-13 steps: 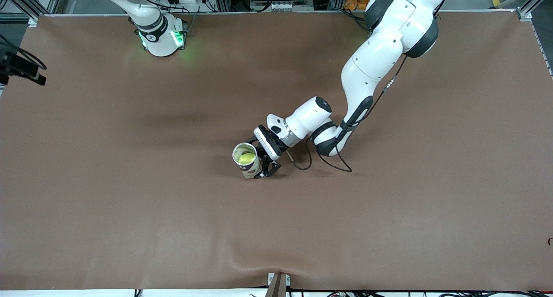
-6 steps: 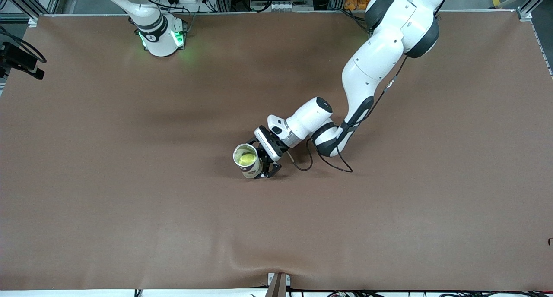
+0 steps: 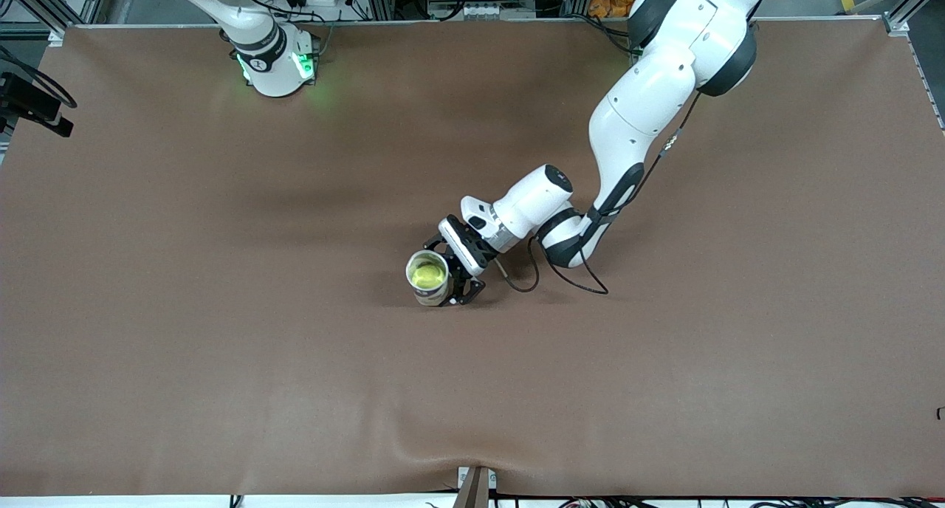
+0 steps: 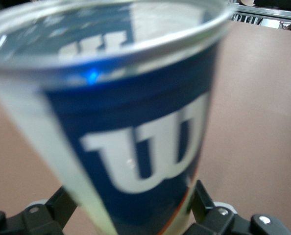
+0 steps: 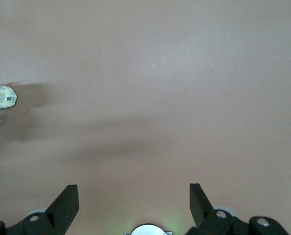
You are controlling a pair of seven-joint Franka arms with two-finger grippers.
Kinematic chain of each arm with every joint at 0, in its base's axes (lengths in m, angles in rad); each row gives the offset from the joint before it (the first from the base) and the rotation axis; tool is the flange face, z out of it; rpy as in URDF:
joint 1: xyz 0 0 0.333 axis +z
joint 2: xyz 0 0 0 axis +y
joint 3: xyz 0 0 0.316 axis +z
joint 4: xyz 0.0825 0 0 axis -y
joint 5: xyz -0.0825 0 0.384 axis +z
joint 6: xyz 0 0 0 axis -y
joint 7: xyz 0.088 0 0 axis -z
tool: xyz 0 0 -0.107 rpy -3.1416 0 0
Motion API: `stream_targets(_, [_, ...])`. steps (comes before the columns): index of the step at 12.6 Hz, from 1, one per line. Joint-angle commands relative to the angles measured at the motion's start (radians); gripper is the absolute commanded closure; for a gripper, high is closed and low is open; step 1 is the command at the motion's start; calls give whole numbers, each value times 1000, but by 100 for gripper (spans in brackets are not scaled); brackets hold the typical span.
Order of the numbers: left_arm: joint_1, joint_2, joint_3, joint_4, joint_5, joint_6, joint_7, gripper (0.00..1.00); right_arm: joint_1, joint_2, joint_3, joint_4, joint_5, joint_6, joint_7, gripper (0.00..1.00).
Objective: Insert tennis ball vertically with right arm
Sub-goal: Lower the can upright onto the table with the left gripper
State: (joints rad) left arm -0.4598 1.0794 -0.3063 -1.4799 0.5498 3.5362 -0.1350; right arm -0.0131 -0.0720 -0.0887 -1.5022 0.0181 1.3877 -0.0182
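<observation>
A clear tennis-ball can (image 3: 429, 279) with a blue and white label stands nearly upright on the brown table, mouth up. A yellow-green tennis ball (image 3: 427, 275) sits inside it. My left gripper (image 3: 452, 279) is open around the can's lower body. In the left wrist view the can (image 4: 135, 122) fills the picture between the black fingers (image 4: 204, 205). My right gripper (image 5: 132, 188) is open and empty, high over bare table at the right arm's end. The can shows small in the right wrist view (image 5: 2, 95).
The brown table mat (image 3: 221, 345) spreads wide on all sides of the can. The right arm's base (image 3: 277, 65) with a green light stands at the table's top edge. A loose black cable (image 3: 576, 275) hangs from the left arm onto the mat.
The left gripper has moved slightly, and the can is still nearly upright in about the same spot. The right arm's hand has drifted a little at the table's edge.
</observation>
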Motion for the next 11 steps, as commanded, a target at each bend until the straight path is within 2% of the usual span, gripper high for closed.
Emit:
stream_targets(1, [30,-97,-2,-65,21,-49,-15,0,-1,-3,0,0,-26,-7,-80,0])
stream_targets(3, [32,-116,-10,-65,21,-101,-15,0,-17,-3,-3,-1,-35,-15,-104,0])
stream_targets(11, [30,-115,-10,-63,21,-102,-15,0,-22,3,0,7,-35,-13,-92,0])
